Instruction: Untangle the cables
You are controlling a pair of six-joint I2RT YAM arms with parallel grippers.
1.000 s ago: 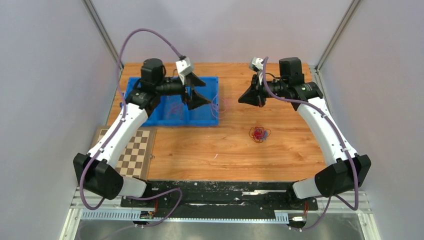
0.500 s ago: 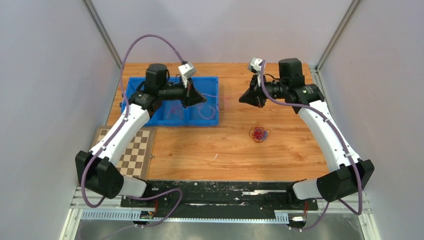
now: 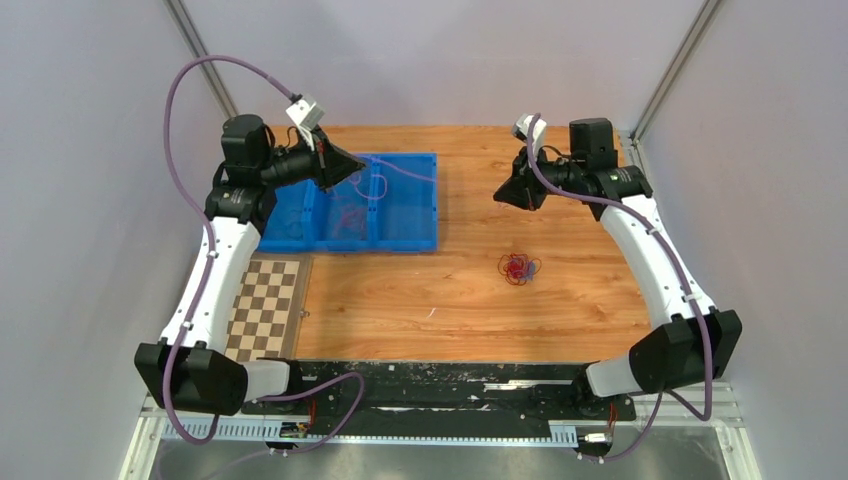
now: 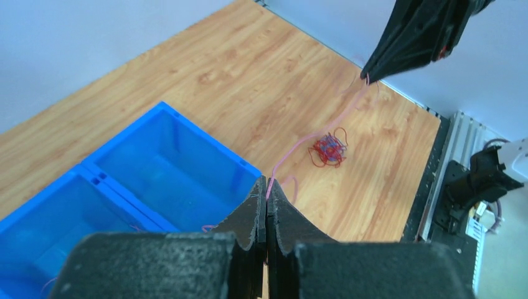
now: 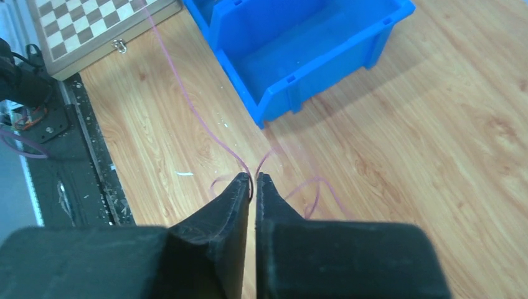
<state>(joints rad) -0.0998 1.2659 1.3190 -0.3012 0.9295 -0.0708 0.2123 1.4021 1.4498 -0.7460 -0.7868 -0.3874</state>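
A thin pink cable (image 4: 330,121) stretches taut in the air between my two grippers. My left gripper (image 4: 266,182) is shut on one end of it, held above the blue bin (image 3: 420,240). The other end reaches my right gripper (image 5: 254,177), whose fingers stand a narrow slit apart. The cable (image 5: 187,99) lies in that slit at the tips, against one pad. A small tangle of red and blue cables (image 3: 518,268) lies on the wooden table below the right gripper (image 3: 500,195). More pink strands lie inside the bin.
The blue bin (image 5: 299,87) has several compartments and sits at the back left of the table. A folded chessboard (image 3: 262,300) lies at the left edge in front of it. Grey walls close in both sides and the back.
My left gripper closed on the pink cable, then drew back up and to the left across the bin. My right gripper shifted slightly right and its fingers parted a little.
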